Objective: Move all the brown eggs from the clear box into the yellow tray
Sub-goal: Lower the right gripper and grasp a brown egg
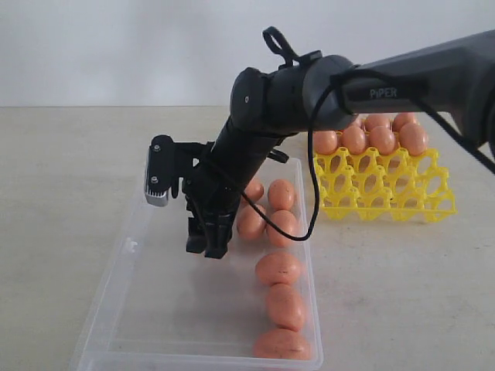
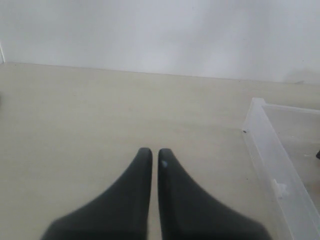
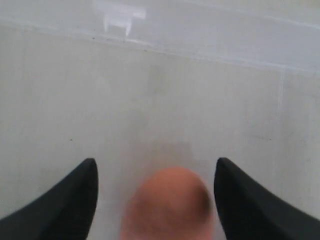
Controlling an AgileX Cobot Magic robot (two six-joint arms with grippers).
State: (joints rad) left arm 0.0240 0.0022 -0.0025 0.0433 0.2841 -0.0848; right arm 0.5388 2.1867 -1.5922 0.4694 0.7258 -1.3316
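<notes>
My right hand [image 3: 156, 161] hangs wide open over one brown egg [image 3: 167, 205] in the clear box [image 1: 131, 309], about seven left there; the yellow tray [image 1: 387, 189], at two o'clock, holds roughly eight.

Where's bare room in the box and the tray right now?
Free: the clear box floor between its left wall and the eggs, though the right claw hangs there; the yellow tray front cups; the table left of the box. Crowded: the box's right wall and the tray's back rows, lined with eggs.
</notes>
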